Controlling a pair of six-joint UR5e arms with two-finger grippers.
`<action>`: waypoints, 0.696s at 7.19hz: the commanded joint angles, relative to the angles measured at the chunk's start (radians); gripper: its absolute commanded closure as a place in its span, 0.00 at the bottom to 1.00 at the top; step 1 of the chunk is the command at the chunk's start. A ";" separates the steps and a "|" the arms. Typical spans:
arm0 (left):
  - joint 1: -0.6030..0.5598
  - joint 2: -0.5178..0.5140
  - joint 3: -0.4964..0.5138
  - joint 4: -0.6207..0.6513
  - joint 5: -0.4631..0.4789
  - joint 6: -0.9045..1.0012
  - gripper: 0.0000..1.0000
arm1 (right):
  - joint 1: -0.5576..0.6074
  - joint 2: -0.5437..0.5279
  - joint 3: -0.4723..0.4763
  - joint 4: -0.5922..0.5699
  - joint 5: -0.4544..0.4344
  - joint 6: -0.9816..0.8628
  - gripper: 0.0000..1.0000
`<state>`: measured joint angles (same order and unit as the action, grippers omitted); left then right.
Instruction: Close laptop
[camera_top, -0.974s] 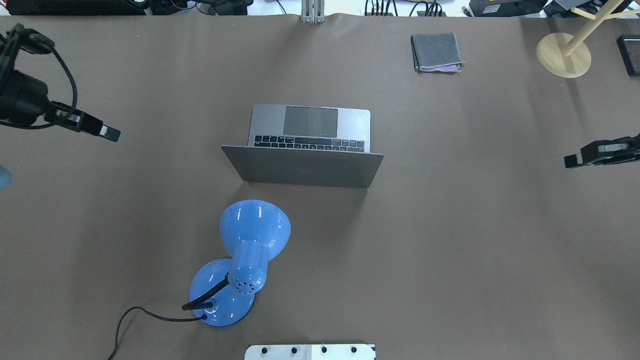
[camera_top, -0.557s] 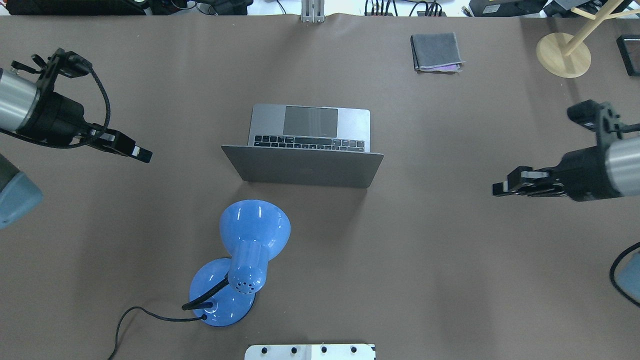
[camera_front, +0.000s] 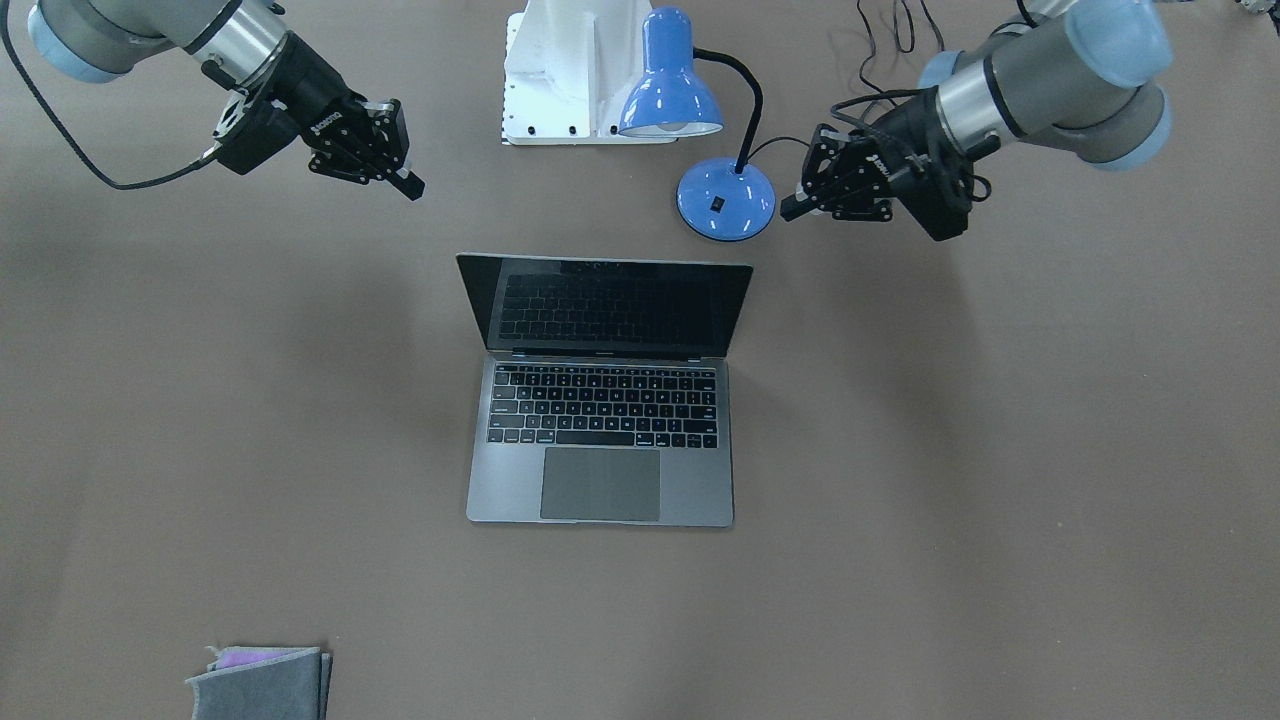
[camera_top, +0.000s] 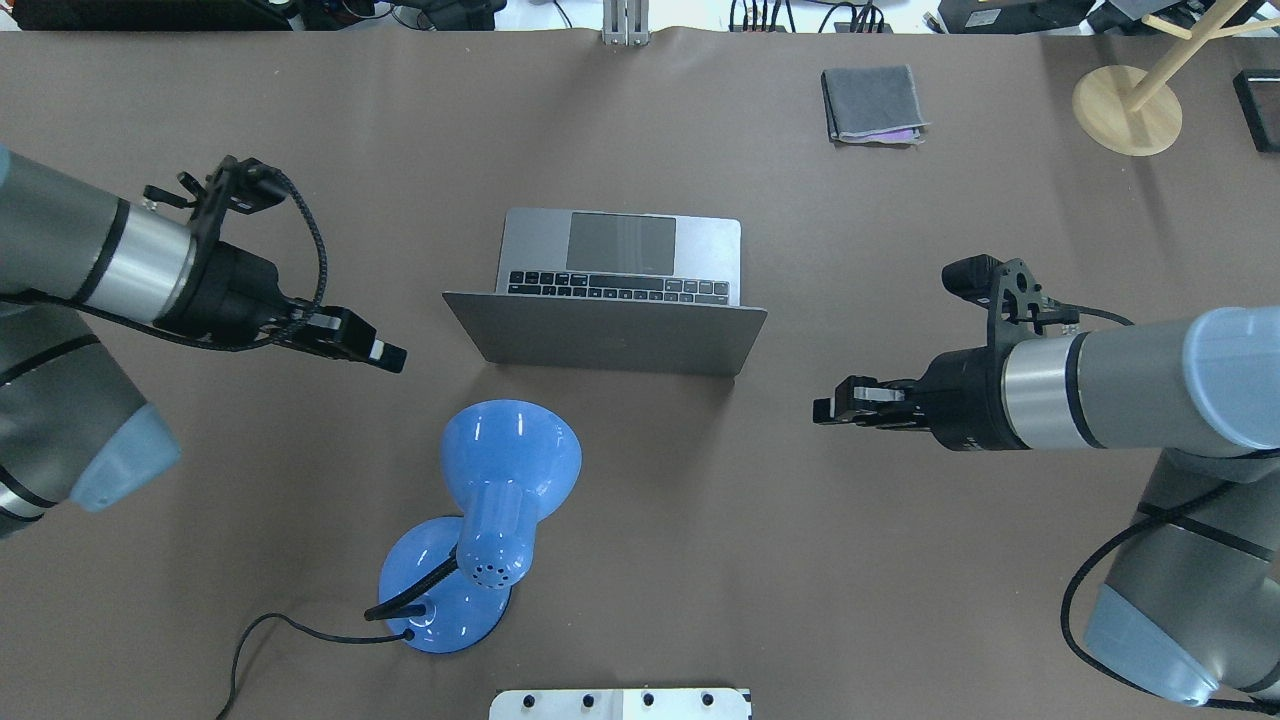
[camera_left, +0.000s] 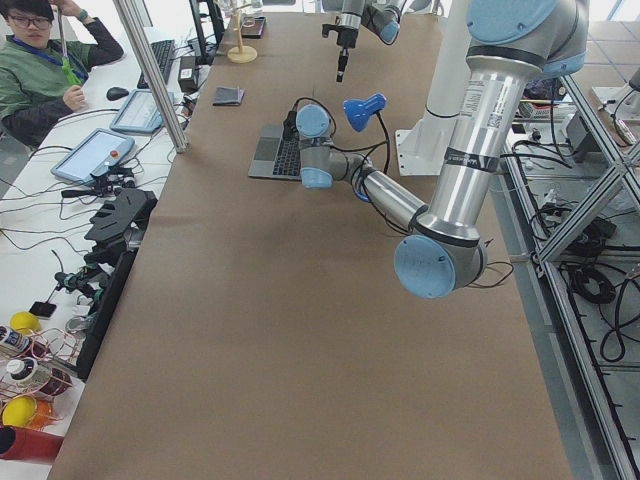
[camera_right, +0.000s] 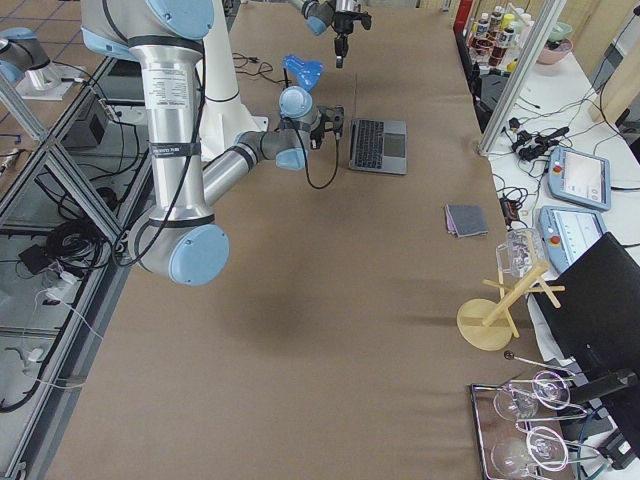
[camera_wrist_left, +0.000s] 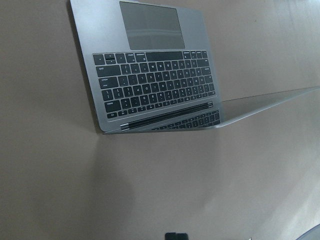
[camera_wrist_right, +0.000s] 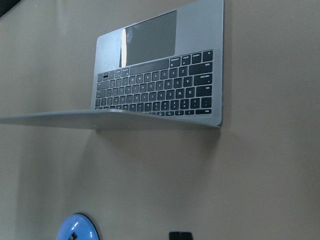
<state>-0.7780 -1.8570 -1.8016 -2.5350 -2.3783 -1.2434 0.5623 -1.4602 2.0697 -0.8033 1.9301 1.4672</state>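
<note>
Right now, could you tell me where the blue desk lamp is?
In the overhead view the blue desk lamp stands left of centre, between the open laptop and the robot's base, near the left claw.

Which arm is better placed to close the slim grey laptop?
Probably right: the right gripper has a clear path to the slim grey laptop, while the blue desk lamp crowds the left gripper.

Bare brown table paper (camera_top: 900, 250) lies open on both flanks of the slim grey metal laptop (camera_top: 610, 338). Nothing stands between the right gripper (camera_top: 822, 411) and the raised lid's side edge. Near the left gripper (camera_top: 392, 356), the blue desk lamp (camera_top: 510, 450) (shade close to the lid's back, not touching) crowds the robot-side approach. The folded grey cloth (camera_top: 872, 103) sits well apart.
</note>
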 joint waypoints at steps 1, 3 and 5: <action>0.060 -0.034 0.002 -0.002 0.088 -0.040 1.00 | -0.007 0.134 -0.013 -0.135 -0.034 0.036 1.00; 0.060 -0.048 0.016 -0.002 0.090 -0.039 1.00 | -0.007 0.216 -0.026 -0.224 -0.075 0.038 1.00; 0.060 -0.051 0.027 -0.002 0.091 -0.039 1.00 | -0.001 0.248 -0.068 -0.224 -0.085 0.038 1.00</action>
<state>-0.7184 -1.9067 -1.7798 -2.5372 -2.2882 -1.2823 0.5582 -1.2295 2.0242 -1.0213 1.8529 1.5045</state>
